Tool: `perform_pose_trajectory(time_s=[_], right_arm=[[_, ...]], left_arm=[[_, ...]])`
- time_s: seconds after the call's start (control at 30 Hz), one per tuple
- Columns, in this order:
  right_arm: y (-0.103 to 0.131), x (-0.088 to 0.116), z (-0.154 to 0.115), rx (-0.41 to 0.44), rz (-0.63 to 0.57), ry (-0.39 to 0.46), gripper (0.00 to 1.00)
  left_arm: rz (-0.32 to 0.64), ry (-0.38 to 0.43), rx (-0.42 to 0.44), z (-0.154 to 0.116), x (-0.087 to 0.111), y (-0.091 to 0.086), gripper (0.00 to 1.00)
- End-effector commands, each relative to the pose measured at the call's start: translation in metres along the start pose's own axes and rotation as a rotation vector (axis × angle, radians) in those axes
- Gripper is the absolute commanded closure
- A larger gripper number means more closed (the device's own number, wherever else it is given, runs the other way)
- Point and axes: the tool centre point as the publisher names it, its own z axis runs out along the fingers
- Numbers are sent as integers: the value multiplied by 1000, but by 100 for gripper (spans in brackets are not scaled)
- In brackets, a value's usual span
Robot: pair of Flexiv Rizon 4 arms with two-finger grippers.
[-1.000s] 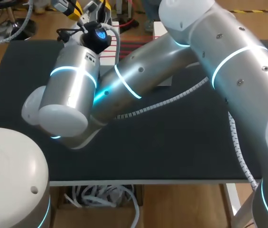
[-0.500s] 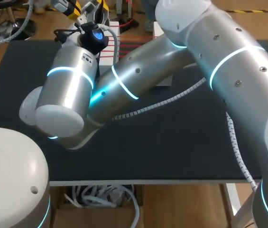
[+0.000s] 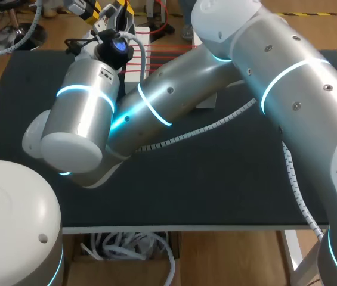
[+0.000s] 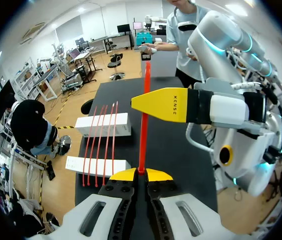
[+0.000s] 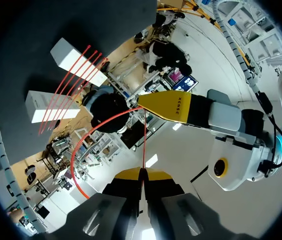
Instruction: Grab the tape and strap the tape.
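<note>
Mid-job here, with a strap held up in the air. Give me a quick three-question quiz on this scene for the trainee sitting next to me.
1. True or false: the left jaws are shut on a red strap.
2. How many spare straps lie on the table beyond the left jaws? A) two B) five C) seven
3. Fill in: the spare straps rest across two ___ boxes.

Key: 1 true; 2 B; 3 white.
</note>
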Motion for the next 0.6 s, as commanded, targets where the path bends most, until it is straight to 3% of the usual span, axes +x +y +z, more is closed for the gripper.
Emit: perform_pose_trajectory(time_s=[0.03,0.6], right_arm=[[2,3,-1,-6,-20,11,100],[15,2,0,-11,-39,20,100]], left_arm=[[-1,3,-3,-1,-1,0,100],[-1,3,-3,-1,-1,0,100]])
